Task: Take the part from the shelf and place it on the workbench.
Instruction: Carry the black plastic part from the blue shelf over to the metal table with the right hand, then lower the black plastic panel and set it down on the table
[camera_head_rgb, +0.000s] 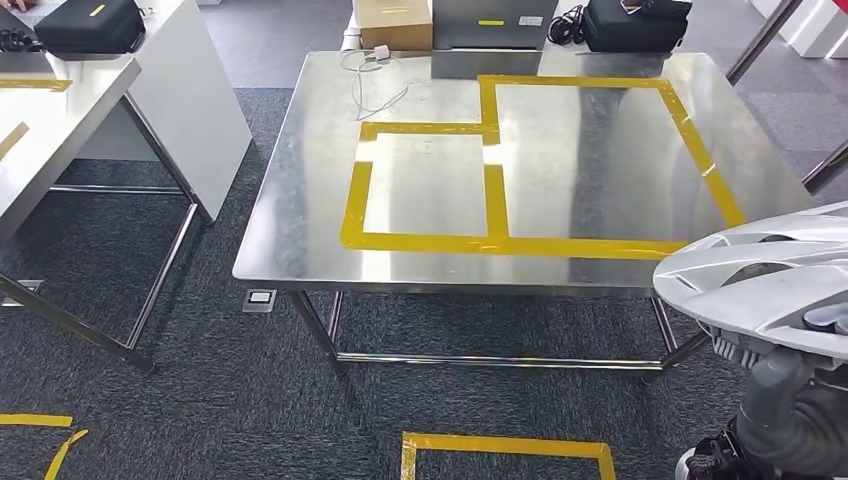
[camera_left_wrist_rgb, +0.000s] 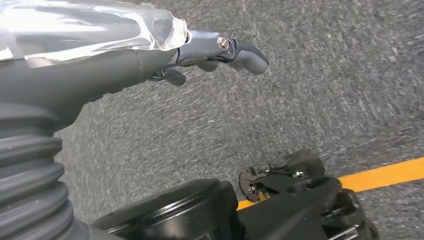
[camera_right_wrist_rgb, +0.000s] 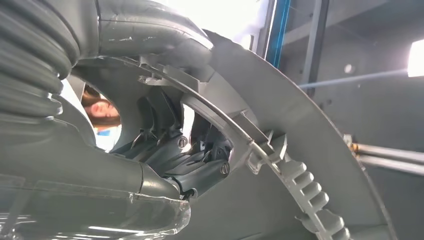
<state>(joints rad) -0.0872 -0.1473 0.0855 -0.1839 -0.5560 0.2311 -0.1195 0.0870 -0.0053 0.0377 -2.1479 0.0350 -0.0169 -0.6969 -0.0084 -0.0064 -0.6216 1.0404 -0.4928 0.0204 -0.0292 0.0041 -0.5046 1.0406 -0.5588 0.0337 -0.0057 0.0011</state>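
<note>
ITEM: silver part (camera_head_rgb: 760, 275), a round disc with moulded ribs and a toothed rim, like a wheel cover. Location: at the robot's right side, low right in the head view, off the near right corner of the table (camera_head_rgb: 300, 210) and not yet over it.

HOLDER: right robot hand (camera_right_wrist_rgb: 175, 160), fingers hooked through an opening in the part's underside and closed on its inner rim. Left robot hand (camera_left_wrist_rgb: 220, 52) hangs over the carpet (camera_left_wrist_rgb: 325, 75), holding nothing; fingers look open and nearly straight, thumb extended.

DESTINATION: steel table with 2 yellow tape boxes (camera_head_rgb: 495, 180), a small one to the left and a large one to the right. A loose white cable (camera_head_rgb: 375, 75) lies near the far edge.

RISKS (judged):
- Grip is on 1 inner edge of a wide disc; it could swing or slip out during travel.
- The rim could strike the table edge if carried too low.
- Which taped box is intended cannot be told.

VIEW DIFFERENCES: the right wrist view gives the finger hold and the part's underside, which the head view hides. The head view gives the table and tape layout. The left wrist view gives floor tape (camera_left_wrist_rgb: 385, 175).
</note>
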